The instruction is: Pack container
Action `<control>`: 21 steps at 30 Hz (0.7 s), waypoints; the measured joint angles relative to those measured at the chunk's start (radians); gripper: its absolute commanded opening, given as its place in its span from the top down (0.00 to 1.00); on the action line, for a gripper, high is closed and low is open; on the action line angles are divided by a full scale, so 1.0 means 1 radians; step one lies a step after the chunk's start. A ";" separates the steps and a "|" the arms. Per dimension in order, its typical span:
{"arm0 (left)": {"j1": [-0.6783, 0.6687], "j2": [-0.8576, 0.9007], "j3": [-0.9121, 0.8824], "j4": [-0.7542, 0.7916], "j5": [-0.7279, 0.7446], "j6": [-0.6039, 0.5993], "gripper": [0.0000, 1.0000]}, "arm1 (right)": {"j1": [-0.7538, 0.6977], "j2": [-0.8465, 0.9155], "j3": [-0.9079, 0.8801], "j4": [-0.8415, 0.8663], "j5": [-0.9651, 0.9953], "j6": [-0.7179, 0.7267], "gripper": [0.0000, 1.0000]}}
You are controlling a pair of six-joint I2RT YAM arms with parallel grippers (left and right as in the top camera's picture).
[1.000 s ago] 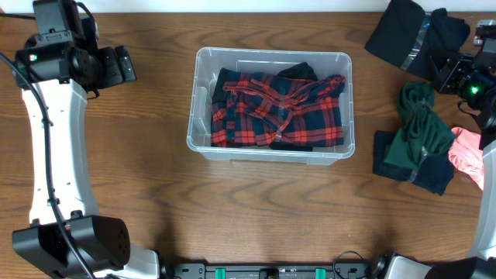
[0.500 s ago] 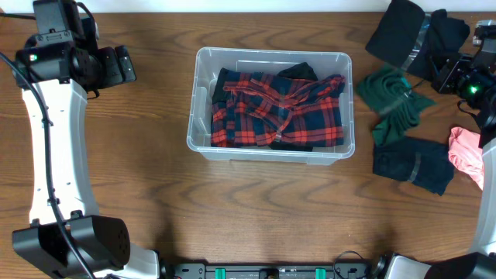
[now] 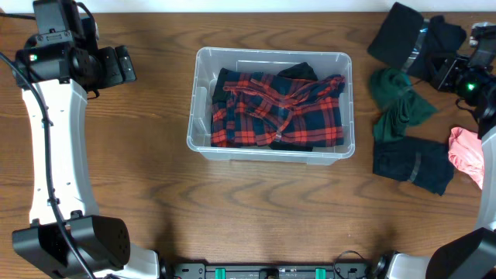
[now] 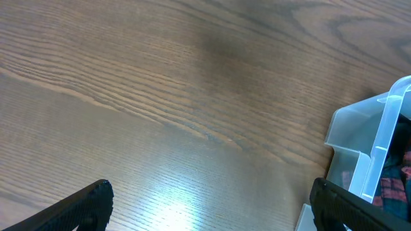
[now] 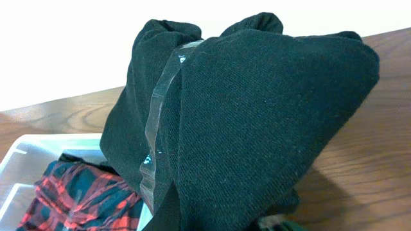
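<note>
The clear plastic container stands mid-table with a red and navy plaid shirt lying in it. My left gripper is open and empty, left of the container; in the left wrist view the gripper hovers over bare wood beside a corner of the container. My right gripper is at the far right next to a black garment. That black garment fills the right wrist view and hides the fingers. The container and plaid shirt show at lower left there.
A green garment hangs right of the container. A navy garment lies below it and a pink one at the right edge. The left arm's white link runs down the left side.
The green garment has moved left off the navy one towards the container and now hangs below the right gripper. The black garment shifted slightly. The left arm has not moved.
</note>
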 measured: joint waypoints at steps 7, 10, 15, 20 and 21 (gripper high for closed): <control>0.000 0.000 0.000 0.000 0.000 0.000 0.02 | -0.054 0.002 0.000 0.015 0.003 0.000 0.99; 0.000 0.000 0.000 0.000 0.000 0.000 0.02 | -0.058 0.004 0.000 0.015 0.005 0.000 0.99; 0.000 0.000 0.000 0.000 0.000 0.000 0.02 | -0.058 0.030 0.000 0.014 0.004 0.000 0.96; 0.000 0.000 0.000 0.000 0.000 0.000 0.02 | -0.058 0.068 0.000 0.009 0.004 0.000 0.92; 0.000 0.000 0.000 0.000 0.000 0.000 0.02 | -0.058 0.071 0.000 0.009 0.004 0.000 0.91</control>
